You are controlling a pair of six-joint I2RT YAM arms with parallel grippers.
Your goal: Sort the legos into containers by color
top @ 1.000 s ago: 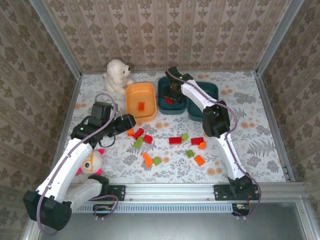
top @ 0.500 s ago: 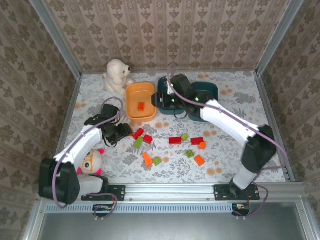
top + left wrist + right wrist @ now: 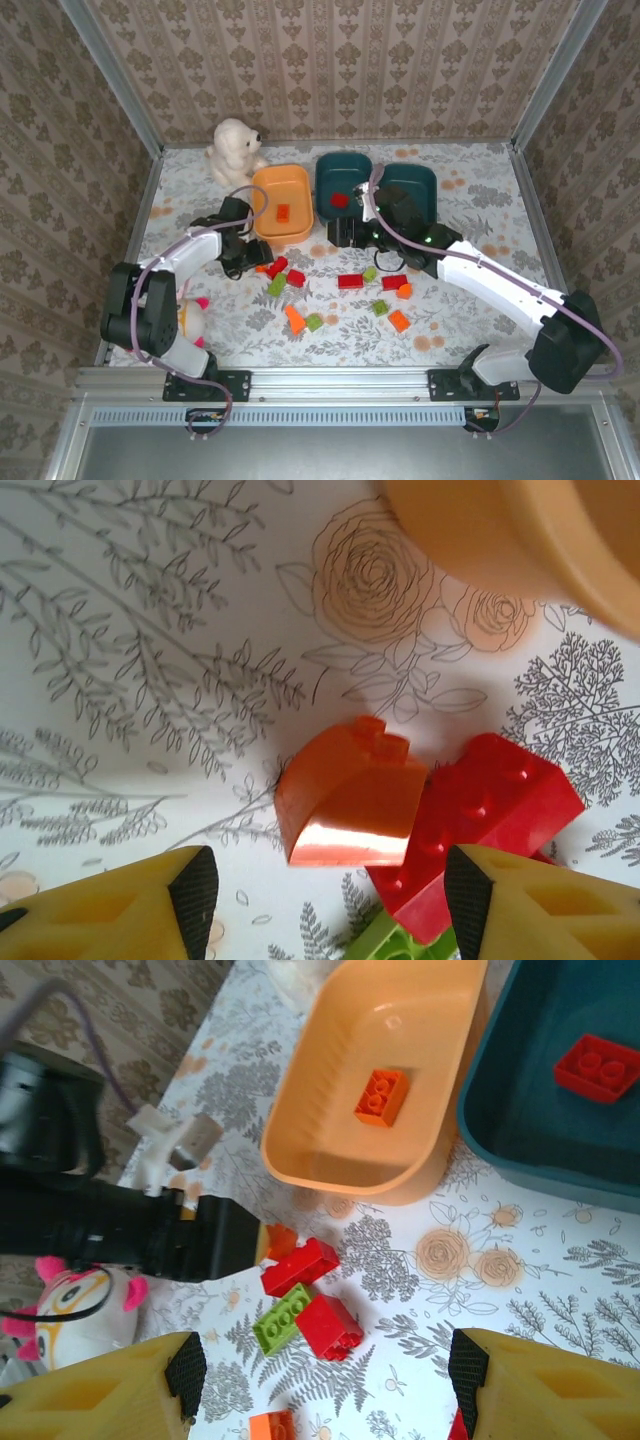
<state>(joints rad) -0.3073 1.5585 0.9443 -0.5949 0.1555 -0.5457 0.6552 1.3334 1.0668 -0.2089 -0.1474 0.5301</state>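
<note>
Low over the table, my left gripper (image 3: 330, 905) stands open around an orange curved brick (image 3: 350, 795), which touches a red brick (image 3: 490, 820); a green brick (image 3: 400, 942) lies just below. From above, the left gripper (image 3: 252, 258) is at the left end of the scattered legos (image 3: 350, 281). My right gripper (image 3: 320, 1370) is open and empty above a red brick (image 3: 300, 1266), a green one (image 3: 282, 1320) and another red one (image 3: 329, 1326). The orange tub (image 3: 420, 1020) holds an orange brick (image 3: 381, 1096). The left teal tub (image 3: 520, 1110) holds a red brick (image 3: 598, 1067).
A second teal tub (image 3: 415, 185) stands at the right of the row. A white bear plush (image 3: 235, 150) sits at the back left, and a pink-and-white plush (image 3: 185, 320) lies by the left arm. Several more bricks lie towards the front, such as an orange one (image 3: 399, 321).
The right arm has drawn back from over the left teal tub to well above the table in front of the tubs. The left gripper has moved lower, onto the orange curved brick.
</note>
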